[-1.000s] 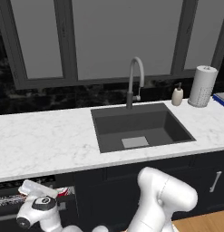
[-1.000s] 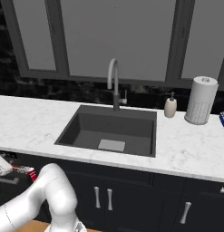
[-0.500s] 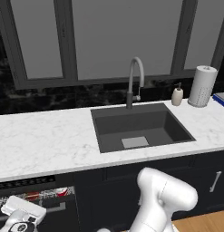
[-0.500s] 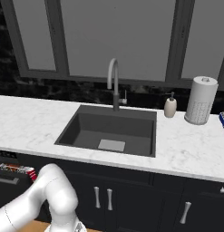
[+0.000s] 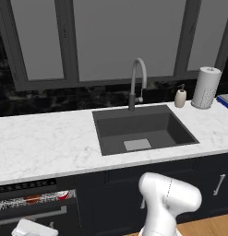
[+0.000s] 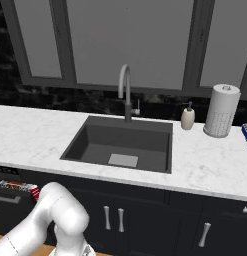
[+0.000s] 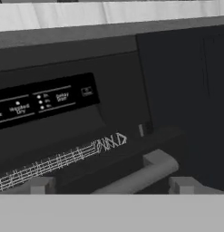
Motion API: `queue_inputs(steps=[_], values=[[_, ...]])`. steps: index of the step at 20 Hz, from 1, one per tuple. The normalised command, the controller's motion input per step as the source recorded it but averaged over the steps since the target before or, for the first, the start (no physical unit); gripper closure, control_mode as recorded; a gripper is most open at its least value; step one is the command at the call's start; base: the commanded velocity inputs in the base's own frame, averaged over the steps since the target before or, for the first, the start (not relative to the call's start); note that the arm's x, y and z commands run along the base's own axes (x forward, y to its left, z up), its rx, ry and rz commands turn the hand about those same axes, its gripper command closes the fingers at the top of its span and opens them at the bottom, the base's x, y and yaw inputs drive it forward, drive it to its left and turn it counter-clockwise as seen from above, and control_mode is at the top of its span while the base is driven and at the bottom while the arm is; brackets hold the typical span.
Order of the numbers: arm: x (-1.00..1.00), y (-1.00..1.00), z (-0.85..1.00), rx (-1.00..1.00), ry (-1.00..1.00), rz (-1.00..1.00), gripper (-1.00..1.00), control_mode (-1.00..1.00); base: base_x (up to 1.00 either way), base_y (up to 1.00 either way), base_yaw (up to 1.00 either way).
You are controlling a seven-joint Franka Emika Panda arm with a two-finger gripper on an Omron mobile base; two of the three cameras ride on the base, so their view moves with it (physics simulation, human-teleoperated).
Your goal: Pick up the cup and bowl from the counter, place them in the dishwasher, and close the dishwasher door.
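- While I watched the hand view, the gripper (image 7: 111, 186) sat at the dishwasher door's silver bar handle (image 7: 140, 174); its fingertips (image 7: 41, 185) stood apart either side, closed on nothing.
- With the dishwasher door (image 5: 37, 216) nearly up, I judged a push off the bar could slip and leave it ajar.
- Through the gap, the white wire rack (image 7: 63, 158) showed; the reddish-brown bowl (image 5: 32, 199) and red cup (image 5: 63, 195) lay in it. If either sat proud, the door could jam.
- Beyond them, the marble counter (image 5: 46, 143) carried none of the task's dishes.
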Motion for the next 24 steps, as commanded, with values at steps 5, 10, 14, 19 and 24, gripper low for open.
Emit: queue_inputs(steps=[5,10,14,19,24], values=[[0.58,-0.35,-1.0,0.0,0.08,0.06,-1.0,-1.0,0.0,0.0,0.0],[1.0,-0.08,-1.0,0.0,0.2,0.22,-1.0,-1.0,0.0,0.0,0.0],[1.0,0.0,-1.0,0.0,0.18,0.27,-1.0,-1.0,0.0,0.0,0.0],[1.0,0.0,-0.76,0.0,0.14,0.25,-1.0,-1.0,0.0,0.0,0.0],[1.0,-0.06,-0.47,0.0,0.0,0.2,-1.0,-1.0,0.0,0.0,0.0]])
